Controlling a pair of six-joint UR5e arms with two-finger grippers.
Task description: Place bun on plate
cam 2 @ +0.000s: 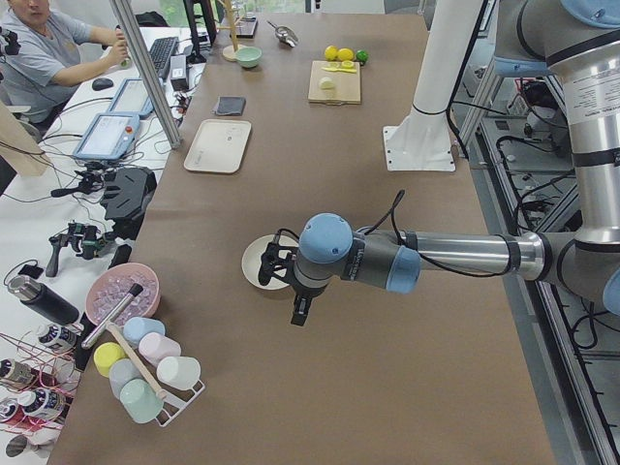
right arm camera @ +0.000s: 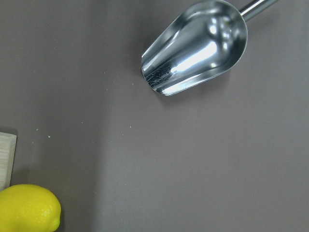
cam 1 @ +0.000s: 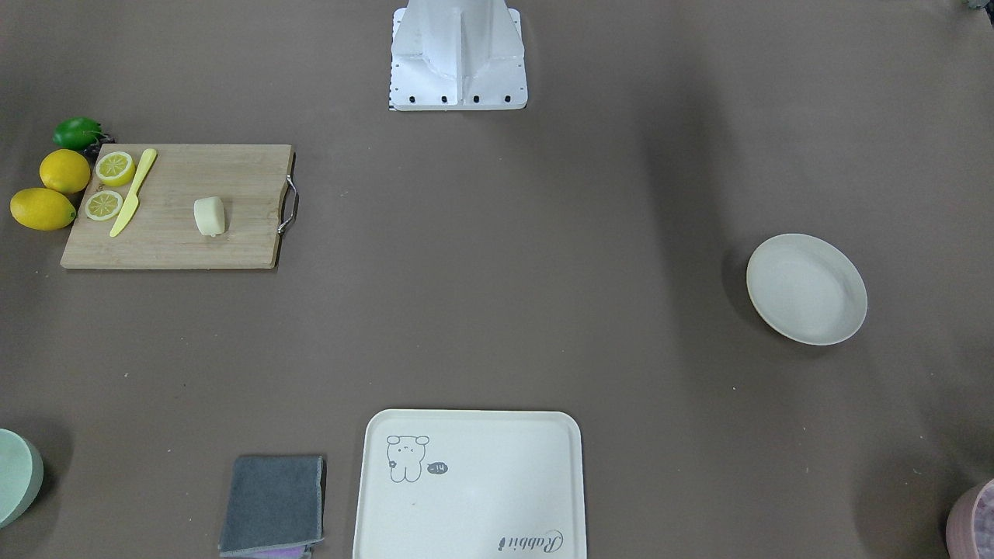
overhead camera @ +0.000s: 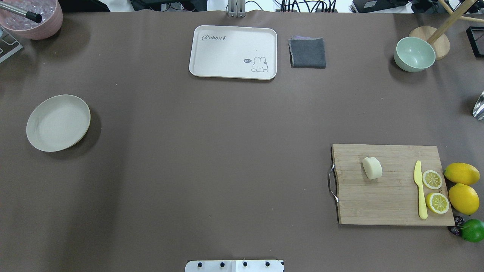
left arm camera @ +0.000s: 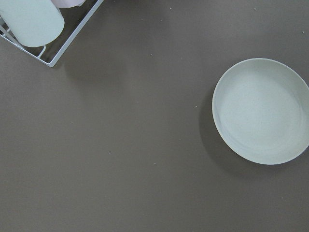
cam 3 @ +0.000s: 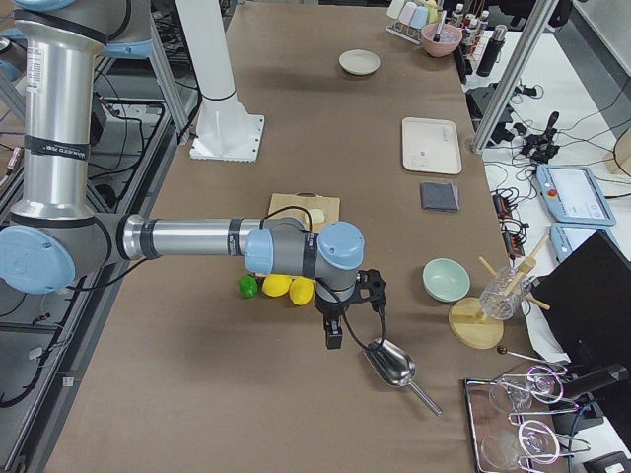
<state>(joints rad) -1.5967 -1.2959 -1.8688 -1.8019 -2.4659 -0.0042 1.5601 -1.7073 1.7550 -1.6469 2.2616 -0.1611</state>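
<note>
The bun [overhead camera: 372, 167], a pale cream lump, lies on the wooden cutting board [overhead camera: 389, 204] on the table's right side and shows again as the bun [cam 1: 209, 215]. Far to the left, the off-white round plate [overhead camera: 58, 122] sits bare on the table, and the left wrist view looks down on the same plate [left arm camera: 263, 111]. My left gripper [cam 2: 281, 279] hangs above the table beside the plate [cam 2: 254, 262]. My right gripper [cam 3: 340, 330] hovers past the lemons, well away from the bun [cam 3: 315, 216]. Both grippers show only in the side views, and both are open.
Two lemon halves [overhead camera: 432, 179], a yellow knife [overhead camera: 420, 190], whole lemons [overhead camera: 462, 173] and a lime [overhead camera: 472, 230] crowd the board's right end. At the far edge lie a cream tray [overhead camera: 232, 53], a grey cloth [overhead camera: 307, 53] and a green bowl [overhead camera: 414, 54]. A metal scoop [right arm camera: 198, 48] lies below my right wrist. A person sits beside the table.
</note>
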